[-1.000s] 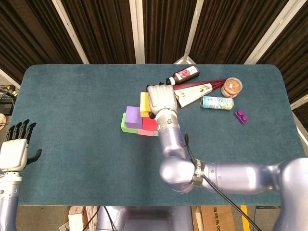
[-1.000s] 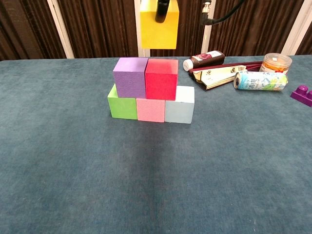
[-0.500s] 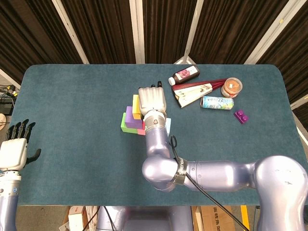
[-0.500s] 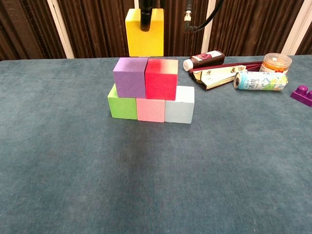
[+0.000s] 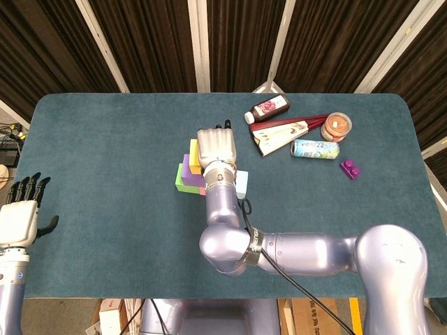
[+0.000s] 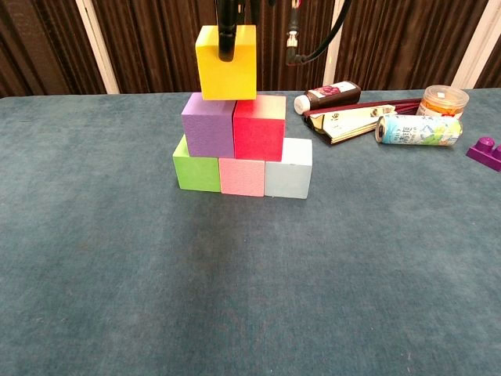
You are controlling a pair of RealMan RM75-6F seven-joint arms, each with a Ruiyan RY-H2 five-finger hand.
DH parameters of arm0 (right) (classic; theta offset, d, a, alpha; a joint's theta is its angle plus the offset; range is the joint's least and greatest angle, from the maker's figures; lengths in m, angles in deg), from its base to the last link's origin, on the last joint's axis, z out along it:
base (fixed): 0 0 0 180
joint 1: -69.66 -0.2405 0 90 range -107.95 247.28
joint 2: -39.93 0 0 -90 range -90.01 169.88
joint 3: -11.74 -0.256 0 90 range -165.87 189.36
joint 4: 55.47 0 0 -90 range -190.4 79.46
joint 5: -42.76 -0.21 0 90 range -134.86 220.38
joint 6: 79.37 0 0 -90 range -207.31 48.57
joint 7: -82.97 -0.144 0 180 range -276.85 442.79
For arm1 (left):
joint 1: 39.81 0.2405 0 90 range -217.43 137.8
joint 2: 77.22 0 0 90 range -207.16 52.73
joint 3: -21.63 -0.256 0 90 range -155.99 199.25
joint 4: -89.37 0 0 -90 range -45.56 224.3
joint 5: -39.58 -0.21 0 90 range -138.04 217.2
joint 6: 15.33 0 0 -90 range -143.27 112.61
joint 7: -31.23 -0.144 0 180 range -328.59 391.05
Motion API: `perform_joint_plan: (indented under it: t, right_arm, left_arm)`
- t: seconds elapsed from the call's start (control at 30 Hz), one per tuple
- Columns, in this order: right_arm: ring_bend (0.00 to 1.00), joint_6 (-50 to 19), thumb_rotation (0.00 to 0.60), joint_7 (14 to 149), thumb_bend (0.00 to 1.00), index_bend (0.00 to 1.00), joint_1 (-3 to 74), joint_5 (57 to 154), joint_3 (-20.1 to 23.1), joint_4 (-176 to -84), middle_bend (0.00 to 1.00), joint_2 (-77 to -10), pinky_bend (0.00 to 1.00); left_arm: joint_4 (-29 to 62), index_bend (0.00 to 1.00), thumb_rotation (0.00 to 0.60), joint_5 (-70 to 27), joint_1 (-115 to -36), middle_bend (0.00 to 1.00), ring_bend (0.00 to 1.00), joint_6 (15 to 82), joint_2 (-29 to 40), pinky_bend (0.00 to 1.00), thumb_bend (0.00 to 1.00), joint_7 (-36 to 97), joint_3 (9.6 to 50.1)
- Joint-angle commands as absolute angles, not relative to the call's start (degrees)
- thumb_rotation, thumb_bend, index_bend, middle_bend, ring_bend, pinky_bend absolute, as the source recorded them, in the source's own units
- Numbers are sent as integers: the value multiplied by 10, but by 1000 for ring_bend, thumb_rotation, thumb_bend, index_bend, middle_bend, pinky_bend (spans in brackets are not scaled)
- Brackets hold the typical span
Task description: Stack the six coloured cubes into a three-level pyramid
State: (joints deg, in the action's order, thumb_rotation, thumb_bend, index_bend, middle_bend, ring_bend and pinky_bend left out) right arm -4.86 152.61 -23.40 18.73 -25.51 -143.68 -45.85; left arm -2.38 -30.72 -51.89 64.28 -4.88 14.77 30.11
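Status at this moment: my right hand (image 5: 217,149) grips the yellow cube (image 6: 227,63) from above, a dark finger (image 6: 226,35) lying down its front face in the chest view. The cube is above the top of the stack, over the seam between the purple cube (image 6: 207,124) and the red cube (image 6: 259,127). Its lower edge is still slightly above their tops; no weight rests on them yet. It appears offset slightly toward the purple side.

The base row is sound: green cube (image 6: 196,171), pink cube (image 6: 243,176) and pale blue cube (image 6: 288,170) lie in a line on the table (image 6: 117,274), touching. Five cubes are placed; the sixth is in hand.

My left hand (image 5: 21,216) is well apart at the table's near left edge, fingers straight and apart, holding nothing.

Recommended handling, in my judgement: shift the yellow cube a little toward the red one so it straddles the seam evenly, keep its faces square to the row below, and lower it straight down without sideways push, since the second level could slide. Release only once it bears flat on both cubes, spreading the fingers outward before lifting clear, so nothing drags the top cube off
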Motion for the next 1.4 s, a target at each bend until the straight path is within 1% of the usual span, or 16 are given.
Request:
perform_joint_plan:
  t: [0.03, 0.63, 1.4]
  right_arm:
    - [186, -48, 600, 1532, 287, 329, -235, 186, -258, -1432, 334, -464, 0]
    - [186, -52, 600, 1545, 287, 329, -222, 200, -270, -1412, 334, -489, 0]
    - [186, -37, 600, 1562, 287, 329, -211, 201, -289, -1416, 334, -495, 0]
  left_arm:
    - [-23, 112, 600, -306, -519, 9, 0, 643, -49, 0, 366, 148, 301]
    - [-23, 114, 600, -301, -520, 7, 0, 641, -48, 0, 366, 145, 302]
    - [-23, 118, 600, -298, -520, 4, 0, 644, -48, 0, 366, 144, 303]
